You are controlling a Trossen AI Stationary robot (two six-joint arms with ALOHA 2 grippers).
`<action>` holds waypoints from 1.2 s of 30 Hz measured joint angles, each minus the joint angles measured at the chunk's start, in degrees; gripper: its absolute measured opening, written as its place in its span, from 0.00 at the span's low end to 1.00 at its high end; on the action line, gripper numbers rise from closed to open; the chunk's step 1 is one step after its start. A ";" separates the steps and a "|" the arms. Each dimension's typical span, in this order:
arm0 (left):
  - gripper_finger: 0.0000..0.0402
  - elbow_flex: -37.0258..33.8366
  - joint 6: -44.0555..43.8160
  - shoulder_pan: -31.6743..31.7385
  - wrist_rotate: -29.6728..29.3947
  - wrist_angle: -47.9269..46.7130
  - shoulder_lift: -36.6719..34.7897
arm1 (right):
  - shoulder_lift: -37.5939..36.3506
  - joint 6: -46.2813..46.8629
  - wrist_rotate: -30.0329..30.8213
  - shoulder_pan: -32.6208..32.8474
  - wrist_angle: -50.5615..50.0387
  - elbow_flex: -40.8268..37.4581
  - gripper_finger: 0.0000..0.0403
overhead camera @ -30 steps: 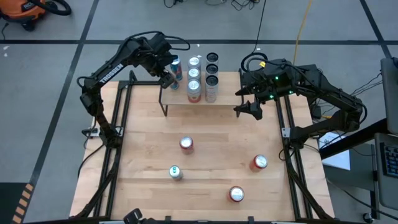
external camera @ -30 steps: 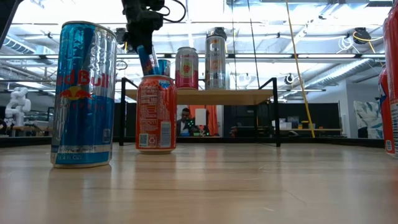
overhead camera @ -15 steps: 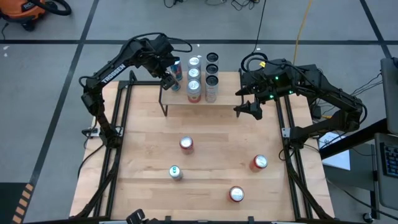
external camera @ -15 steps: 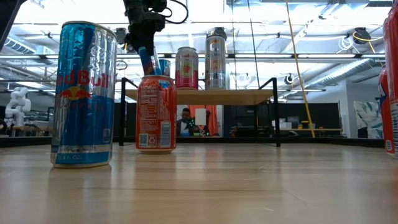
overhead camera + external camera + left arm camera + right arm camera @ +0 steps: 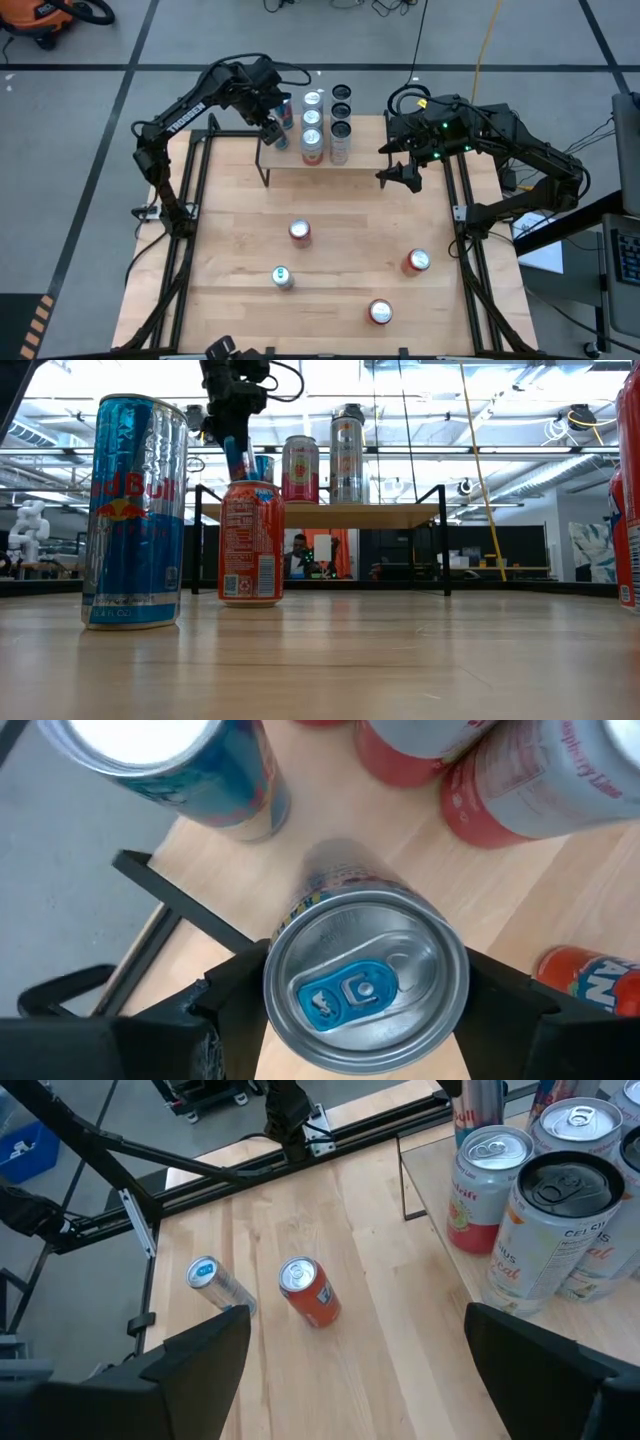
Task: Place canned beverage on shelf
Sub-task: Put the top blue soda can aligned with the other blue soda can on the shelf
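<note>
A blue can [image 5: 365,982] is held upright over the shelf [image 5: 285,163] corner between the left gripper's [image 5: 365,995] fingers, ready for setting down beside the cans [image 5: 312,138].

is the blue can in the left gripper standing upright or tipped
Upright: the blue can shows its round lid square-on between the left gripper fingers, above the shelf.

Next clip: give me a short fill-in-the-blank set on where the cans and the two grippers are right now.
1. The left gripper is closed around a slim can with a ____ pull tab.
2. That slim can is at the shelf's ____ end in the high view.
3. The number of cans standing on the tabletop off the shelf is ____.
4. The right gripper, off the shelf's right end, holds ____.

Missing words: blue; left; four; nothing
</note>
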 joint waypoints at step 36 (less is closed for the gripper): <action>0.67 0.02 -0.18 -0.28 -0.62 3.36 0.77 | 0.02 -0.05 0.00 -0.01 0.00 0.00 0.86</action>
